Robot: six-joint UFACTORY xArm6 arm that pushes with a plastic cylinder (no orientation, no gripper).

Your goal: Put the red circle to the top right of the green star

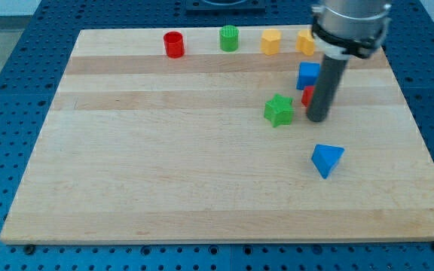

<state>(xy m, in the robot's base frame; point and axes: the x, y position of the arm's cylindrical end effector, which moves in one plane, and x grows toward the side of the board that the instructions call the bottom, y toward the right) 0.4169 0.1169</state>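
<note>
A wooden board (202, 173) lay on a blue perforated table (6, 113). Along the board's top edge, furthest to the view's left, stood the red circle (173, 44), a short red cylinder well apart from the cluster on the right. Next to its right stood a green cylinder (229, 38), then a yellow block (270, 42) of angular shape, and a second yellow block (304, 41) partly hidden behind the arm.

Lower down, near the middle of the board's right half, sat the green star (278, 110). To its upper right was a blue block (307, 75), roughly square, its right edge covered by the rod. Just below that a small red block (307, 95) showed as a sliver against the rod's left side; its shape could not be made out, and whether it touched the rod could not be told.

My tip (319, 118) stood just to the right of the green star, apart from it. The arm carried no pincer, only the dark rod, which held nothing. Below the tip lay a blue triangular block (326, 159), apart from everything else.
</note>
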